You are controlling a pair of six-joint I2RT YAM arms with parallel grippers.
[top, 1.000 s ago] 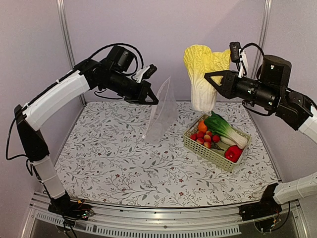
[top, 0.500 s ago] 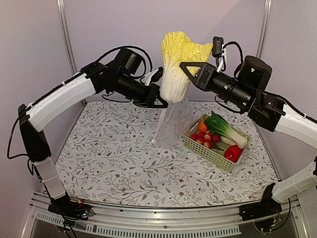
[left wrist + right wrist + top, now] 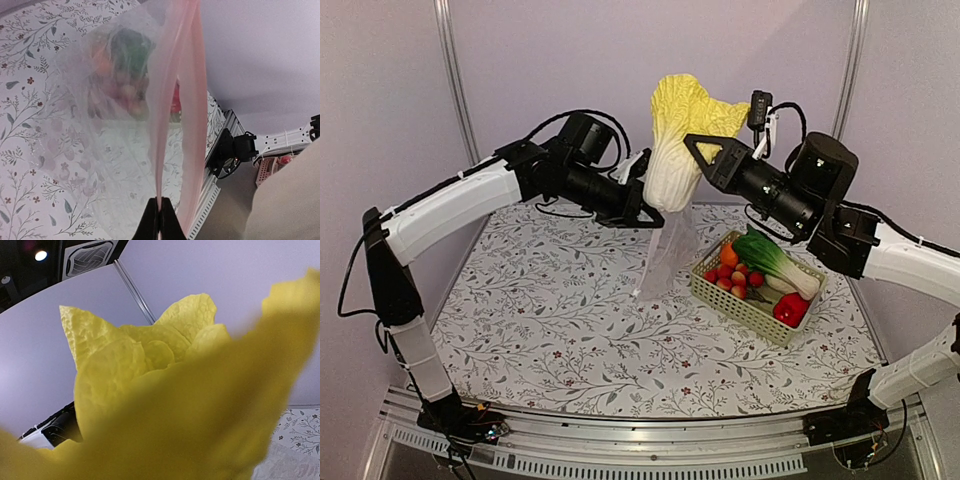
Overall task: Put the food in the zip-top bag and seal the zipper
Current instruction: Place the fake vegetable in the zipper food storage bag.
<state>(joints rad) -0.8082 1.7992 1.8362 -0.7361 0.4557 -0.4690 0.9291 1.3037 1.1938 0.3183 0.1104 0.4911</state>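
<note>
My left gripper point(image 3: 650, 212) is shut on the mouth strip point(image 3: 161, 150) of the transparent zip-top bag point(image 3: 670, 255), which hangs from it down to the table. My right gripper point(image 3: 695, 150) is shut on the yellow-white napa cabbage point(image 3: 682, 145) and holds it upright, its white base right above the bag's mouth. The cabbage fills the right wrist view point(image 3: 165, 405), hiding the fingers. An orange point(image 3: 729, 254), a cluster of small red-pink fruits point(image 3: 732, 277) and a round red fruit point(image 3: 790, 308) lie in the pale green basket point(image 3: 745, 305).
A green-and-white bok choy point(image 3: 775, 262) lies across the basket at the right of the floral tablecloth point(image 3: 550, 330). Metal posts point(image 3: 455, 90) stand at the back corners. The table's front rail point(image 3: 640, 440) runs along the near edge.
My right gripper has carried the cabbage left from above the basket to over the bag. My left gripper has moved right with the bag's mouth, meeting it.
</note>
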